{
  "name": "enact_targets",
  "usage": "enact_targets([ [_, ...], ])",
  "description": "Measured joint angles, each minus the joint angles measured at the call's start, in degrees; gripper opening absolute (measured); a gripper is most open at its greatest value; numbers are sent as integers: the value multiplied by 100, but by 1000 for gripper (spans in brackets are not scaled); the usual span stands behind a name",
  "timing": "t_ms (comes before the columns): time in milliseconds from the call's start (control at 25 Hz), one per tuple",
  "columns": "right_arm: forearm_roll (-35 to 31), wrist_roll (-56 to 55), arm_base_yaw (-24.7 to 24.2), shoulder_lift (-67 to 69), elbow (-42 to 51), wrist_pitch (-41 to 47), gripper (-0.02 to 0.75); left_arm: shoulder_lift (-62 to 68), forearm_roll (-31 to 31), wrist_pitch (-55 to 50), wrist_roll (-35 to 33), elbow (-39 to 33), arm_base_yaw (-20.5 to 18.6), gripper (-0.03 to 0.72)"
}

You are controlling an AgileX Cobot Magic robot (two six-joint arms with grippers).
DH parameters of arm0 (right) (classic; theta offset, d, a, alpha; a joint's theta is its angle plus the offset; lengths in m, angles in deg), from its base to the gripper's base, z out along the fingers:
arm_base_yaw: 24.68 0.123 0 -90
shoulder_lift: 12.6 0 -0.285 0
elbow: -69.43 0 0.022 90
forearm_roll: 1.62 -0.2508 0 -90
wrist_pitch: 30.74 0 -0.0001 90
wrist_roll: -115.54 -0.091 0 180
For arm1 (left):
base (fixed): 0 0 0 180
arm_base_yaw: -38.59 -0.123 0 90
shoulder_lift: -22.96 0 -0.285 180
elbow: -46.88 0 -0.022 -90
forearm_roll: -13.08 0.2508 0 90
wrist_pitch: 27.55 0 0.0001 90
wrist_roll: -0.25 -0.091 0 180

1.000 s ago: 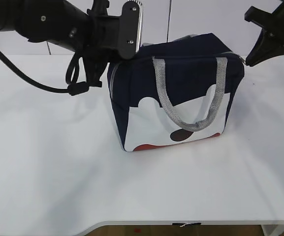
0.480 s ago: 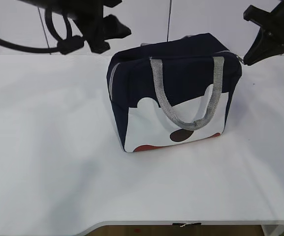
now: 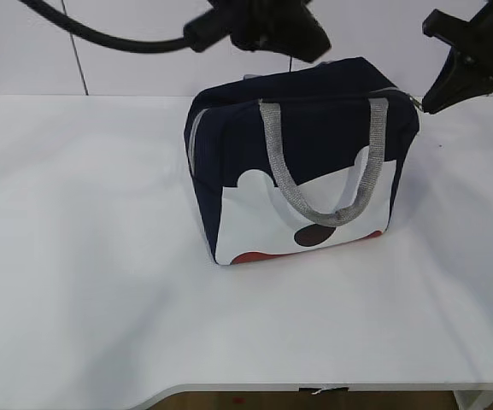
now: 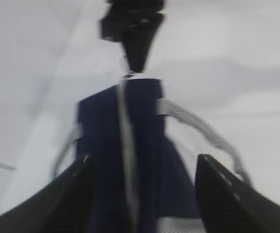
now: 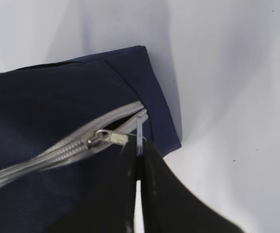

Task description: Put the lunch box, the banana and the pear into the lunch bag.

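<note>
A plain white counter (image 3: pixel 84 282) with a rounded front edge carries one thing: the lunch bag (image 3: pixel 302 162), standing upright a little right of the middle and toward the back. Its white side with red and dark marks faces forward, a grey handle hanging over it. The blurred left wrist view apparently shows the bag from above.

Bare white table (image 3: pixel 84 282) left of and before the lunch bag (image 3: pixel 306 145). Top of bag crowded: left gripper (image 4: pixel 140 194) above, right gripper (image 5: pixel 139 160) at zipper (image 5: pixel 67 148) end, grey handle (image 3: pixel 323 205) draped across front.
</note>
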Motion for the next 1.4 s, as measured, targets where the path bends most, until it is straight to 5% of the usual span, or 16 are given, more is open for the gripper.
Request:
enact_targets([
  [440, -164, 89, 0, 0, 0, 0, 6, 1318, -283, -603, -36, 1217, 286, 494],
  [760, -211, 130, -4, 0, 0, 0, 6, 1819, -350, -483, -36, 1311, 363, 475],
  [880, -223, 130, -4, 0, 0, 0, 6, 1858, -263, -449, -36, 1321, 363, 375],
  [1120, -223, 134, -4, 0, 0, 0, 6, 1858, 395, -339, -45, 1334, 363, 25],
  [1400, -223, 134, -4, 0, 0, 0, 6, 1858, 1120, -339, 124, 1334, 363, -8],
])
